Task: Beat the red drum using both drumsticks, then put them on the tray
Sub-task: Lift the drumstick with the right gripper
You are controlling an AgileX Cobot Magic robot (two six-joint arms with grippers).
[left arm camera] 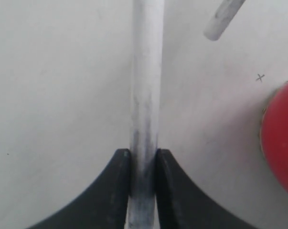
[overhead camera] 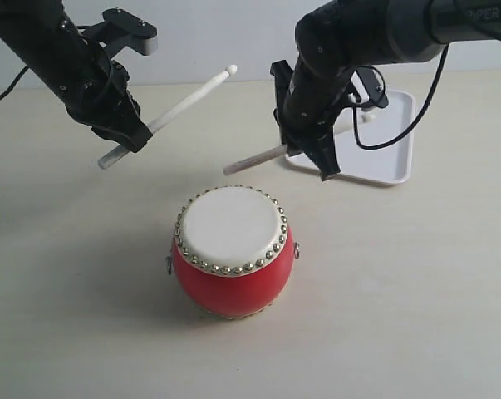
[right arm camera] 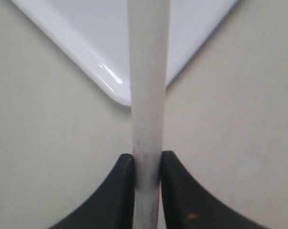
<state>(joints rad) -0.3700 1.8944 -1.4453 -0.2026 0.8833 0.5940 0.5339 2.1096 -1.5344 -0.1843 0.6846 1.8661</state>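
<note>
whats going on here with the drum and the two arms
Each robot arm is holding a drumstick. The left fingers clamp the left stick, held in the air at a slant, up and to the left of the drum in the exterior view. The right fingers grip the right stick, whose far end reaches over the tray. Neither stick touches the drum, and neither lies on the tray yet.
</note>
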